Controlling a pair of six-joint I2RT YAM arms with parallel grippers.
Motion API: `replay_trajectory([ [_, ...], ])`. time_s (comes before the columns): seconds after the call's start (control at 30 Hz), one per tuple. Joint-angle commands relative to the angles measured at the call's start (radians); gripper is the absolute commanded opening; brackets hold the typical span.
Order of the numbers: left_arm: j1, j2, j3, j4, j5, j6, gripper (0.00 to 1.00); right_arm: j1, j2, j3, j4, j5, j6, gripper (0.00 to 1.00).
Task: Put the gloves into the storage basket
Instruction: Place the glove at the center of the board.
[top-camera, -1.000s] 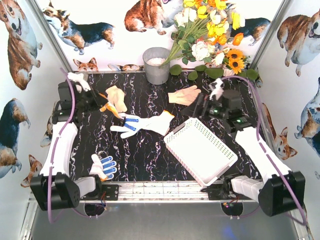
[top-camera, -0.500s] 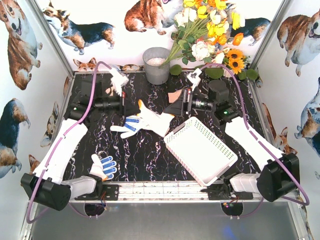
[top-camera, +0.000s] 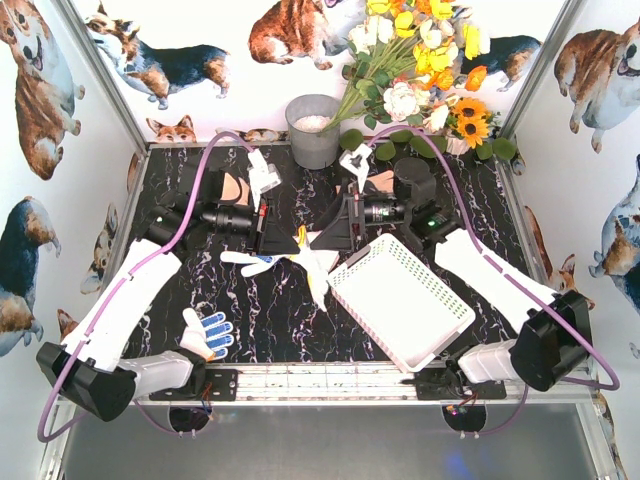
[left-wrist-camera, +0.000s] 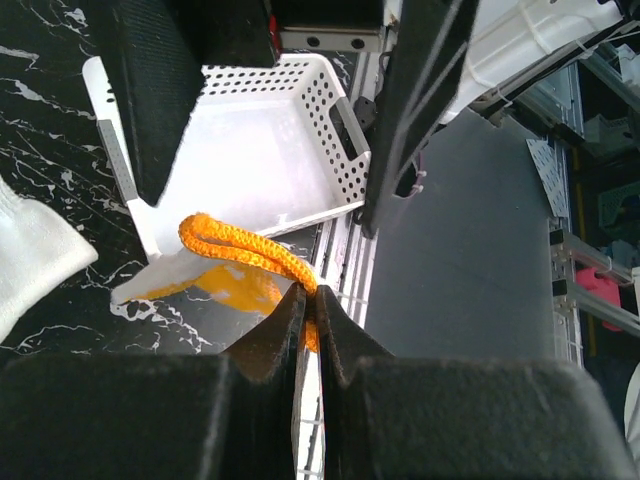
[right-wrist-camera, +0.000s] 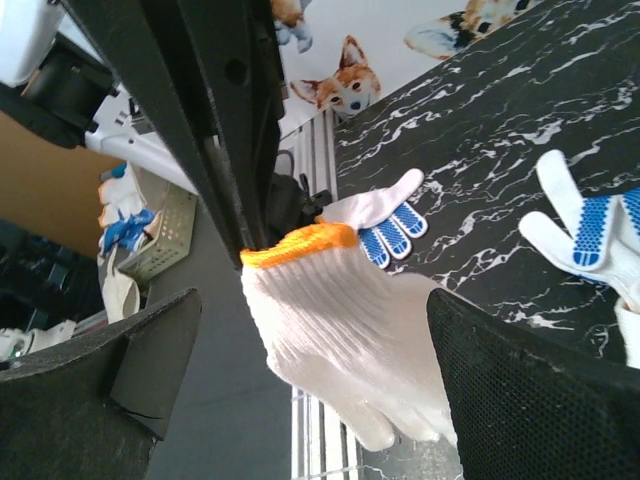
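Glove count first: I make it five, all of them outside the basket. The main one is the yellow-palmed knit glove with an orange cuff (top-camera: 315, 265). It's dangling over the middle of the black marble-look worktop (top-camera: 290, 330), just off the far-left corner of the basket. My left gripper (left-wrist-camera: 308, 300) is pinched tight on that orange cuff, with a loop of it poking out past the fingers. My right gripper (top-camera: 328, 232) faces it from the other side, jaws spread wide. The glove's white back hangs between them and neither finger is on it.

The one white rectangular plastic basket with perforated lattice sides (top-camera: 400, 300) sits at an angle on the near-right part of the worktop.

Two gloves have blue dots. One blue-dotted glove (top-camera: 250, 262) lies flat mid-table, just left of the dangling one. The other blue-dotted glove (top-camera: 207, 333) is at the near-left corner by my left arm's base. There are two plain ones as well, both half hidden. One cream glove (top-camera: 232, 188) is toward the far-left corner, and the other cream glove (top-camera: 378, 182) is by the far edge behind my right wrist.

There's also one grey metal bucket (top-camera: 313, 130) at the middle of the far edge, and one bunch of flowers (top-camera: 420, 60) at the far-right corner.
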Motion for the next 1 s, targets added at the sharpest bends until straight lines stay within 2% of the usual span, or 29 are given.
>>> replay_trajectory([
  [0.0,-0.009,-0.005,0.038,0.02,0.0,-0.01,0.0,0.033,-0.021,0.056,0.052,-0.021,-0.03,0.99],
  [0.07,-0.009,-0.013,0.016,0.087,-0.008,-0.064,0.0,0.051,-0.038,0.053,0.026,0.011,-0.06,0.99],
  [0.2,-0.016,-0.022,-0.015,0.222,0.078,-0.166,0.0,0.085,-0.049,0.077,-0.098,0.065,-0.167,1.0],
  [0.33,-0.016,-0.042,-0.001,0.237,-0.042,-0.191,0.0,0.118,-0.063,0.097,-0.183,0.159,-0.243,1.0],
  [0.47,-0.017,-0.062,-0.036,0.337,-0.101,-0.277,0.0,0.165,-0.091,0.093,-0.241,0.295,-0.342,1.0],
  [0.57,-0.015,-0.072,-0.061,0.383,-0.156,-0.313,0.0,0.202,-0.111,0.089,-0.276,0.431,-0.399,1.0],
  [0.77,-0.015,-0.068,-0.084,0.459,-0.243,-0.406,0.0,0.292,-0.173,0.043,-0.275,0.799,-0.512,1.0],
  [0.97,-0.015,-0.061,-0.119,0.544,-0.257,-0.487,0.0,0.345,-0.205,-0.012,-0.199,1.034,-0.562,0.92],
])
